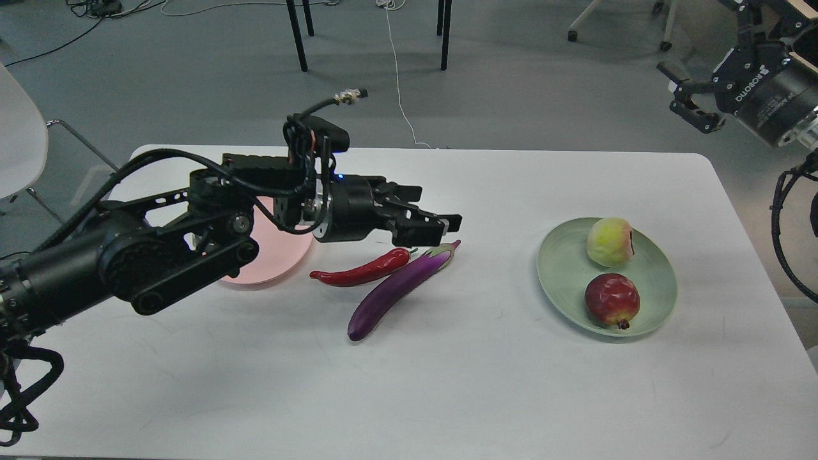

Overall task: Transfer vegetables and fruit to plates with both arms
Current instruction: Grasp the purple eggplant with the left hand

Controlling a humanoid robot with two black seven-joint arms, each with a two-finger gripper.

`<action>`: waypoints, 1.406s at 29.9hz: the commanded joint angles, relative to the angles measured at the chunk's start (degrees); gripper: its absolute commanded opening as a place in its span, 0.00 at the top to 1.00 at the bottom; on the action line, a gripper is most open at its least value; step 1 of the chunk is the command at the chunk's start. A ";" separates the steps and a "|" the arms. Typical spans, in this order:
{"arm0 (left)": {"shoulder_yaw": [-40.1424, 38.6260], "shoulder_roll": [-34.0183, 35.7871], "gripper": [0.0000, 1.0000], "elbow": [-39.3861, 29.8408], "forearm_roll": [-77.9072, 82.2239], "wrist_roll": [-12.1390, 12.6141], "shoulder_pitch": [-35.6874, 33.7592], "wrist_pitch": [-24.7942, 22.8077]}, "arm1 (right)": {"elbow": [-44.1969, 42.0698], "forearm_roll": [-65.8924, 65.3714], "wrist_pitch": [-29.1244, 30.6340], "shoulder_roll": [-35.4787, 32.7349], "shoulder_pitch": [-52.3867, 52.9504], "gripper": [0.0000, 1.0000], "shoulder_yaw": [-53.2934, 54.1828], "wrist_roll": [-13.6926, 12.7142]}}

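Note:
The purple eggplant [396, 291] and the red chili pepper [361, 271] lie side by side on the white table [447, 396], near its middle. My left gripper [434, 211] is open and empty, pointing right, just above the chili's stem end and the eggplant's cap. My left arm hides part of the pink plate [284, 255]. The green plate [562, 268] at the right holds the peach [610, 241] and the pomegranate [612, 300]. My right gripper [680, 92] is open and empty, raised beyond the table's far right corner.
Black chair legs [297, 35] and a white cable [399, 83] are on the floor behind the table. A white chair [19, 147] stands off the table's left side.

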 commanded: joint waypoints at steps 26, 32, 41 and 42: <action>9.46 -4.02 0.54 11.46 15.66 0.28 5.28 3.89 | -6.67 8.32 0.20 -0.09 -23.53 0.02 14.03 4.00; 9.55 -3.93 0.72 11.54 15.74 0.20 5.64 3.89 | -6.59 8.32 0.20 -0.09 -23.53 0.02 14.73 4.00; 7.01 0.10 0.83 6.46 14.60 -0.07 4.41 4.07 | -6.50 8.23 0.20 -0.26 -23.44 0.02 15.17 3.91; 6.05 1.33 0.83 5.14 14.08 -0.07 4.15 4.07 | -6.50 8.23 0.20 -0.27 -23.44 0.02 15.26 3.91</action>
